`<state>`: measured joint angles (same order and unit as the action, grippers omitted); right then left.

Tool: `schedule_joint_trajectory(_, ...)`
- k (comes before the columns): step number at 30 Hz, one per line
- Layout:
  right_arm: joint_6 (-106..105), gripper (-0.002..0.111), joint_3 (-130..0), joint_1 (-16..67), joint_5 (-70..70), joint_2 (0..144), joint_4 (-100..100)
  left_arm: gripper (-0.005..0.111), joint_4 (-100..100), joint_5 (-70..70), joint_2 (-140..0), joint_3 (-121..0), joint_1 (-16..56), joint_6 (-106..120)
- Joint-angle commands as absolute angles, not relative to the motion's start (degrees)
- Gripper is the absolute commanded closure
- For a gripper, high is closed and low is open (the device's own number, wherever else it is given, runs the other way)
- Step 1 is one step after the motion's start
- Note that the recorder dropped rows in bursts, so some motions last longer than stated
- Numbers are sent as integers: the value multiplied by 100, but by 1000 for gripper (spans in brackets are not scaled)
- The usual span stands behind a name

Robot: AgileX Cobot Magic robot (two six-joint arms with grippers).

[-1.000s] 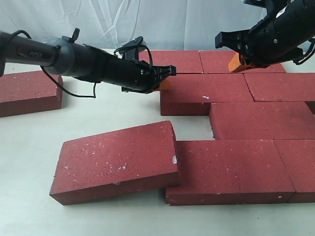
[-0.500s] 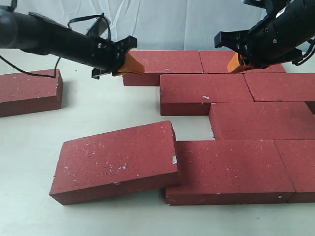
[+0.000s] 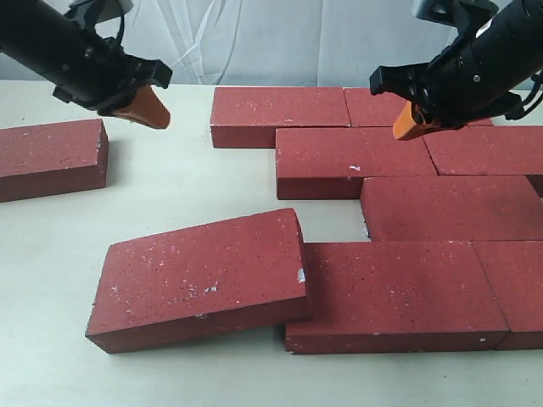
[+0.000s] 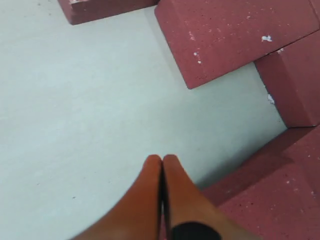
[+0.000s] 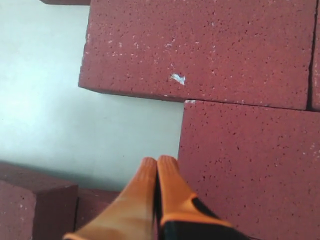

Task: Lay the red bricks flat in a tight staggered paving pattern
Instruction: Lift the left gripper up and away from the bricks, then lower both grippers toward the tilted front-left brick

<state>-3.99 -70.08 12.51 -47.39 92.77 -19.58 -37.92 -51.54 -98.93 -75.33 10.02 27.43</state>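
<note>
- Seven red bricks [image 3: 356, 159] lie flat in a staggered patch that fills the right half of the exterior frame. There are four rows with offset joints and the sides touch.
- The tilted brick [image 3: 199, 275] is at lower centre-left, skewed. Its right end overlaps the left edge of the front-row brick [image 3: 394, 292] and looks propped on it, so it is not flat.
- The lone brick [image 3: 51, 157] is at the left edge, flat, well apart from the patch.
- A bare patch of table [image 3: 333, 219] shows between the tilted brick and the third row.
- The left gripper [image 3: 142, 108] is at upper left, up in the air between the lone brick and the back row. Its orange fingers are pressed together with nothing in them. The left wrist view confirms this: the tips [image 4: 161, 165] are together over bare table.
- The right gripper [image 3: 407, 124] is at upper right, over the back two rows. Its fingers are also pressed together and it carries nothing. In the right wrist view the tips [image 5: 157, 167] are together by a brick corner.
</note>
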Motion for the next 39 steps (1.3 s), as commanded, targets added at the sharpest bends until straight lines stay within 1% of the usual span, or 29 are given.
schedule_joint_trajectory(1,-618,109,-6984,1490,-4812,9259,-1961,107,-3528,-4689,-9350,-6943,990,2664)
schedule_joint_trajectory(4,-880,109,-6984,1786,-4840,9259,-1950,107,-3450,-4936,-9183,-6725,990,2613)
schedule_joint_trajectory(10,-1094,109,-6984,2451,-4983,9259,-1767,107,-2528,-6084,-9118,-6713,990,2537)
schedule_joint_trajectory(14,-1094,109,-6984,2801,-5112,9259,-1358,107,-1372,-6221,-9118,-6606,990,1830)
schedule_joint_trajectory(17,-1094,109,-6984,2929,-5179,9259,-1230,107,-946,-6198,-9118,-6407,990,1704)
schedule_joint_trajectory(29,-1094,109,-6757,2977,-5168,9490,-1097,107,-1049,-6051,-9696,-5705,990,1521)
schedule_joint_trajectory(39,-1218,109,-6757,2977,-5272,9980,-1267,107,-1348,-6152,-10322,-5704,990,1563)
